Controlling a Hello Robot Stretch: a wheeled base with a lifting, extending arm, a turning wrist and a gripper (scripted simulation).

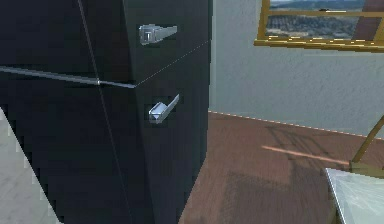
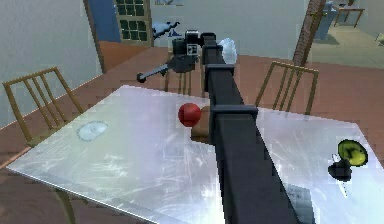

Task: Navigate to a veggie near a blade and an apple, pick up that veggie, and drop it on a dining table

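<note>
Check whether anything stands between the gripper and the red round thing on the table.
Nothing visible does. The red round thing lies on the table left of the arm bar, nearer the robot than the gripper; only bare tabletop lies between. A brown thing sits beside it.

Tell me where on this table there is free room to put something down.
The table is bare between the pale round dish and the arm, and between the arm and the green-and-black thing. It is crowded by the red round thing beside the arm.

The dark arm stretches across a shiny worktop — a red round thing just beside it — gripper at its far end; wooden chairs around.
</note>
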